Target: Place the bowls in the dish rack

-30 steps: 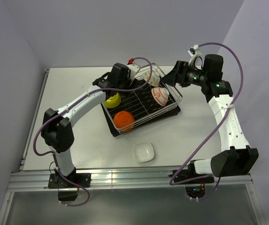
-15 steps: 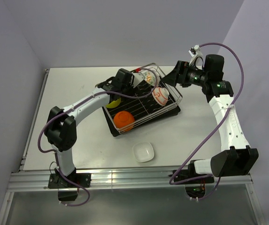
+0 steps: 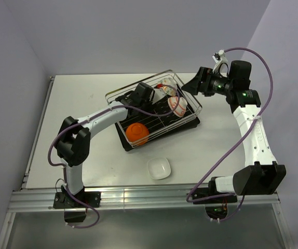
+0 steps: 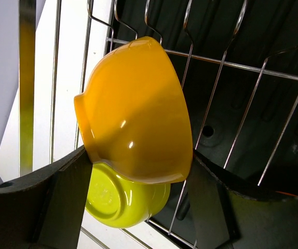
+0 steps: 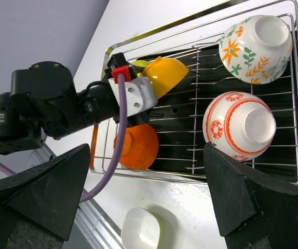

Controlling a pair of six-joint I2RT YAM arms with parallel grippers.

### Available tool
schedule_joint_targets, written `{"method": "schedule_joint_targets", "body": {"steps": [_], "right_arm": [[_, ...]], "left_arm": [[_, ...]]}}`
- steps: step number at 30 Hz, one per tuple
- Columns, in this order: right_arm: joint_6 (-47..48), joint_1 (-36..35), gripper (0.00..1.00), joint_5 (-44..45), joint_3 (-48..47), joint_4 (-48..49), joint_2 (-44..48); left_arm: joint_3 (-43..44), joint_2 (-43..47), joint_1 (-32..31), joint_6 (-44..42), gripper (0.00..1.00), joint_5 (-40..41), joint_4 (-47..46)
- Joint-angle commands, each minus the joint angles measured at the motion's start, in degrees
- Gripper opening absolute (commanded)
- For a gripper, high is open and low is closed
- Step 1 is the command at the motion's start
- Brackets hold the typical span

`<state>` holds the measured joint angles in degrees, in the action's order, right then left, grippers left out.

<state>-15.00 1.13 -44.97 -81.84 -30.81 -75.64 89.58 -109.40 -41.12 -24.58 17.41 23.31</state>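
Note:
The dish rack (image 3: pixel 190 120) is a silver wire basket over a black tray. My left gripper (image 3: pixel 151 96) reaches into its far left part, shut on a yellow bowl (image 4: pixel 138 109) lying on its side, fingers (image 4: pixel 61 197) against both flanks. A lime green bowl (image 4: pixel 118 202) sits right behind it, against the wires. In the rack lie an orange bowl (image 3: pixel 137 132), a red-and-white bowl (image 3: pixel 176 105) and a leaf-print bowl (image 5: pixel 254 41), all upside down. A white-inside bowl (image 3: pixel 159 167) stands on the table in front. My right gripper (image 3: pixel 190 85) hovers open and empty.
The rack's upright wire prongs (image 4: pixel 253 72) stand close around the left gripper's fingers. The left arm's purple cable (image 5: pixel 119 150) loops over the middle of the rack. The table's metal front rail (image 3: pixel 138 196) runs in front of the white-inside bowl.
The left gripper has moved down and turned, carrying the yellow bowl, now hidden under the wrist in the top view. The right arm has barely moved.

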Motion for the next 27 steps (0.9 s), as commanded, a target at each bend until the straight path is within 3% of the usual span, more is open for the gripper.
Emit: {"method": "schedule_joint_targets", "body": {"steps": [1,4,8,13,14,15,16,17,27], "right_arm": [[1.0,0.3,0.96,-0.7,-0.3,0.3,2.0],[0.9,0.3,0.96,-0.7,-0.3,0.3,1.9],[1.0,0.4,0.96,-0.6,-0.6,0.1,1.6],[1.0,0.4,0.96,-0.7,-1.0,0.0,1.5],[0.9,0.4,0.96,-0.7,-1.1,-0.1,1.4],[1.0,0.4,0.96,-0.6,-1.1,-0.1,1.5],[1.0,0.3,0.96,-0.7,-1.1,-0.1,1.3],[0.9,0.4,0.96,-1.0,-1.1,-0.3,1.3],[1.2,0.4,0.96,-1.3,-1.4,-1.1,1.2]], "left_arm": [[0.6,-0.1,-0.1,-1.3,0.01,2.8,-1.1],[0.3,-0.1,-0.4,-1.6,0.10,3.2,-1.1],[-0.5,0.4,-1.1,-2.1,0.41,2.9,-1.1],[-0.1,0.6,-1.6,-2.1,0.55,1.8,0.4],[-0.2,0.6,-1.7,-2.1,0.65,2.0,0.5],[-0.1,0.4,-1.8,-2.1,0.66,2.0,0.8],[-0.1,0.5,-1.9,-1.9,0.88,2.3,1.0],[0.2,0.2,-2.0,-1.8,0.96,2.6,1.2],[3.4,0.9,-2.6,1.8,1.00,0.4,5.0]]}}
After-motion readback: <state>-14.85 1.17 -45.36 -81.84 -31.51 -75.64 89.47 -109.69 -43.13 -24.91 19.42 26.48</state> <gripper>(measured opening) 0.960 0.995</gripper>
